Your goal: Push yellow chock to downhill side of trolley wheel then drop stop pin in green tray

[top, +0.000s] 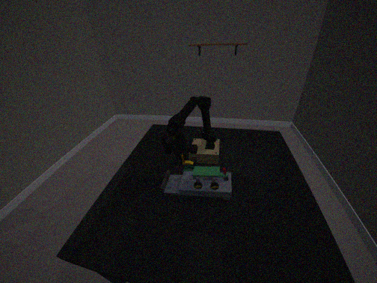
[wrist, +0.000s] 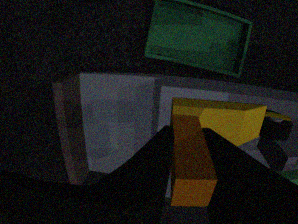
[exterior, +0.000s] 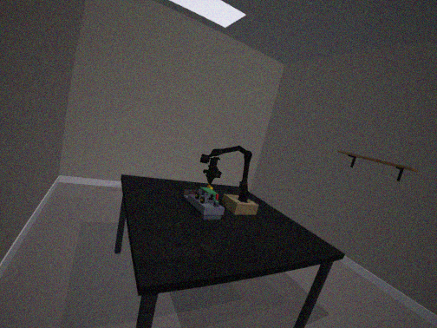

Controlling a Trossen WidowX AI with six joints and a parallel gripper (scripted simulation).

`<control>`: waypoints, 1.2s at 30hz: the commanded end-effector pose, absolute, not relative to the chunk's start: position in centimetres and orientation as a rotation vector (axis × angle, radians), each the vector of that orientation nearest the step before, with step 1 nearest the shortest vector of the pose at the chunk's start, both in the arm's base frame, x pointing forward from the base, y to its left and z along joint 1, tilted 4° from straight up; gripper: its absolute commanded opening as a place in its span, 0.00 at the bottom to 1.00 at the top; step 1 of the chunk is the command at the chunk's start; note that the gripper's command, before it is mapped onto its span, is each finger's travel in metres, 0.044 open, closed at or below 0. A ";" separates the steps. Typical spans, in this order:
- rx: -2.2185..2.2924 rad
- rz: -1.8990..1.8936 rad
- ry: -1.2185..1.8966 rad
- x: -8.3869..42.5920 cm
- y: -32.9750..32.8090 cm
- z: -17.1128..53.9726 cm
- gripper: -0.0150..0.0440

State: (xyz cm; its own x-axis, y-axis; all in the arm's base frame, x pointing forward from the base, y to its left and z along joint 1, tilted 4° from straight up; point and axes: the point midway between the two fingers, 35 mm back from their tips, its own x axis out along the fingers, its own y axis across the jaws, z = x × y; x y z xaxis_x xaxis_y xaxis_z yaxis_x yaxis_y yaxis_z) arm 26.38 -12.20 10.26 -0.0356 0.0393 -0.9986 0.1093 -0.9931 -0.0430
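My gripper (top: pixel 182 155) (exterior: pixel 211 182) (wrist: pixel 186 135) is shut on the orange handle of the yellow chock (top: pixel 188 162) (exterior: pixel 211 187) (wrist: pixel 232 125). The chock is held above the ramp (top: pixel 173 186) (exterior: pixel 212 212) (wrist: pixel 120 120), near the trolley's downhill end; its rubber base is hard to make out. The trolley (top: pixel 206 171) (exterior: pixel 209 191) has a green top and stands on the ramp; only part of it shows at the wrist view's right edge. The red-headed stop pin (top: pixel 224 170) (exterior: pixel 217 197) stands at its uphill end. The green tray (wrist: pixel 148 42) lies beside the ramp in the wrist view.
A brown end board (wrist: pixel 70 130) crosses the ramp's low end. The arm stands on a pale wooden block (top: pixel 206 158) (exterior: pixel 245 208) behind the ramp. The ramp and block rest on a black table (top: pixel 187 232) (exterior: pixel 186 247). The picture is dark and grainy.
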 end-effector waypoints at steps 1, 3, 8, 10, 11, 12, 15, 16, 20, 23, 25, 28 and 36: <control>2.168 -2.221 0.151 27.5 -12.1 10.1 0.25; 2.169 -2.220 0.151 28.0 -12.1 10.0 0.25; 2.169 -2.220 0.151 28.4 -12.0 9.9 0.25; 2.169 -2.220 0.151 28.3 -12.0 9.6 0.25; 2.169 -2.220 0.151 28.3 -12.0 9.2 0.25; 2.169 -2.220 0.151 28.2 -12.0 8.8 0.25; 2.169 -2.220 0.151 28.4 -12.1 8.0 0.25; 2.169 -2.220 0.151 28.4 -12.1 7.8 0.25; 2.169 -2.220 0.151 28.4 -12.1 6.7 0.25; 2.169 -2.220 0.151 28.4 -12.1 6.0 0.25; 2.169 -2.220 0.151 28.4 -12.0 5.4 0.25; 2.169 -2.220 0.151 28.4 -12.0 4.7 0.25; 2.169 -2.221 0.152 28.3 -11.7 3.6 0.25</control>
